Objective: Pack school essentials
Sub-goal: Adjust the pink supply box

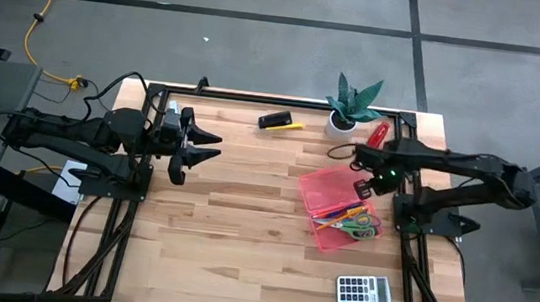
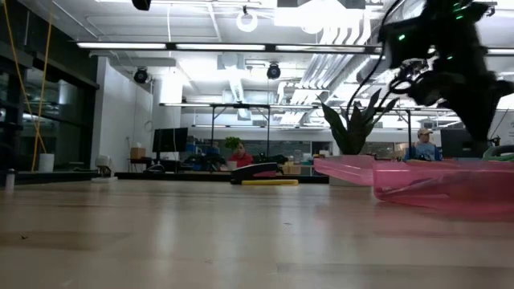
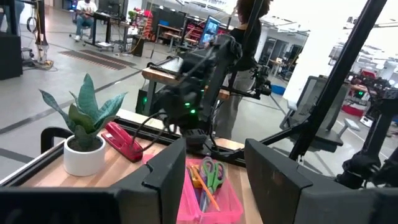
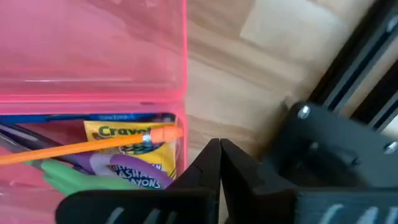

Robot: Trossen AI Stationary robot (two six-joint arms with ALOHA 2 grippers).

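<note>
Two hands are showing in the high view: the left hand (image 1: 200, 148) is waiting over the far left of the bench (image 1: 233, 218), fingers parted and holding nothing, while the right hand (image 1: 363, 188) is hanging at the right edge of the pink tray (image 1: 319, 183), pinched closed on nothing. The scissors (image 1: 363, 224), pencils and crayon box are already lying in the tray's near half; a black-and-yellow item (image 1: 280, 122) is lying at the far edge, well apart, and a calculator (image 1: 364, 297) is sitting near the front right corner.

In the low view, the right arm is hovering above the tray (image 2: 426, 183), clear of its rim.

In the left wrist view, the left fingers (image 3: 168, 171) are standing apart, framing the tray (image 3: 214, 205), with the red stapler (image 3: 123, 139) outside them beside the potted plant (image 3: 84, 134).

In the right wrist view, the shut fingertips (image 4: 219, 163) are sitting just outside the tray wall, next to the crayon box (image 4: 134, 155) and the orange pencil (image 4: 81, 146) lying across it.

Judging from this, the next pick is calling for lifting clear first, then opening before descending on a loose item, keeping away from the tray wall
</note>
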